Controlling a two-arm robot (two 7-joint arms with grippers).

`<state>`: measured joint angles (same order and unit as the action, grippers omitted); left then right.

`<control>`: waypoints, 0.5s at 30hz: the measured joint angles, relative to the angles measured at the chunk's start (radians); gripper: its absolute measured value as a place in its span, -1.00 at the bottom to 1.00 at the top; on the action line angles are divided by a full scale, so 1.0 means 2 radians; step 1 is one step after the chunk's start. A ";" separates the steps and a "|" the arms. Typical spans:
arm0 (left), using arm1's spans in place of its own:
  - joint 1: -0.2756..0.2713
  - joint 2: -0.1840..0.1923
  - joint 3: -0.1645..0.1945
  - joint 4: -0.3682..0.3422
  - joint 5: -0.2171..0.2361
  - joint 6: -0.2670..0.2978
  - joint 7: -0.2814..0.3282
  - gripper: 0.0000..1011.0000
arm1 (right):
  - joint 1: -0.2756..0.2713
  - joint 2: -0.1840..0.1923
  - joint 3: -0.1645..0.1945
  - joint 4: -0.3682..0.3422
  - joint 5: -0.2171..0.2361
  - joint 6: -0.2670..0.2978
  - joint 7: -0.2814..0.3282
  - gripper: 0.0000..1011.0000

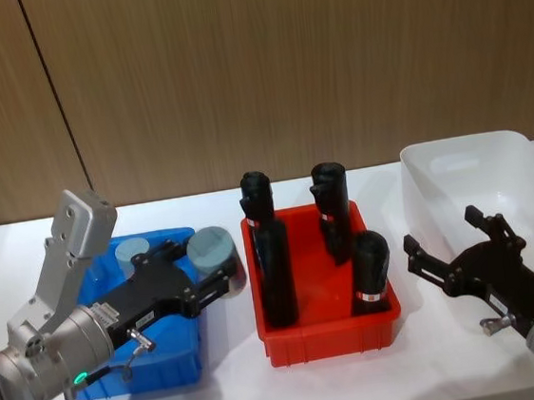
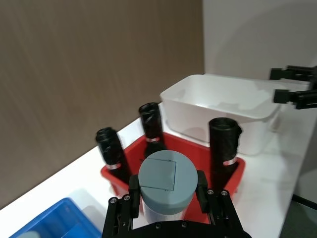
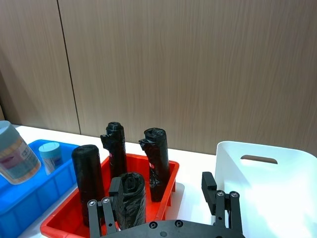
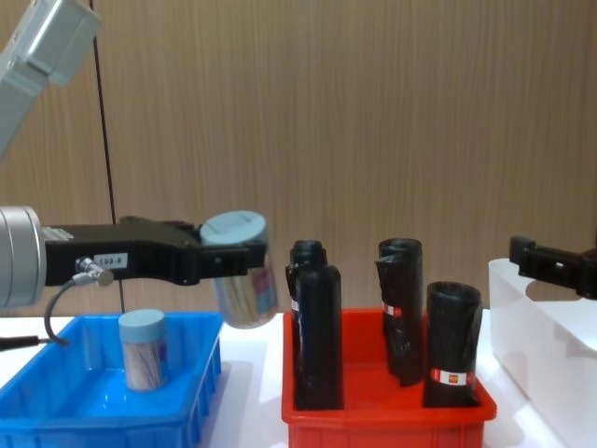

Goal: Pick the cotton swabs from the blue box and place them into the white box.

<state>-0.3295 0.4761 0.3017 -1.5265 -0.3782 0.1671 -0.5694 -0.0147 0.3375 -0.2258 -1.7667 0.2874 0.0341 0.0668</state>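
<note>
My left gripper (image 1: 207,264) is shut on one tub of cotton swabs (image 1: 213,249), a clear tub with a pale-blue lid. It is held in the air over the gap between the blue box (image 1: 184,362) and the red bin (image 1: 329,332). The chest view shows that tub (image 4: 241,271) tilted, well above the blue box (image 4: 103,420). A second tub (image 4: 142,347) stands upright inside the blue box. My right gripper (image 1: 445,232) hangs open and holds nothing at the near left side of the white box (image 1: 491,152).
The red bin (image 4: 382,420) stands between the two boxes and holds several tall black rolls (image 4: 317,327) that rise above its rim. A wooden wall runs behind the white table. The white box (image 3: 267,193) has nothing in it.
</note>
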 joint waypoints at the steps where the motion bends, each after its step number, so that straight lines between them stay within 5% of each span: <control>1: -0.001 0.000 0.000 0.001 -0.001 -0.002 -0.008 0.32 | 0.000 0.000 0.000 0.000 0.000 0.000 0.000 0.98; 15: -0.029 -0.006 0.006 0.034 -0.018 -0.022 -0.126 0.32 | 0.000 0.000 0.000 0.000 0.000 0.000 0.000 0.98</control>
<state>-0.3871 0.4634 0.3129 -1.4593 -0.4135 0.1239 -0.8215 -0.0146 0.3375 -0.2258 -1.7667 0.2874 0.0340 0.0668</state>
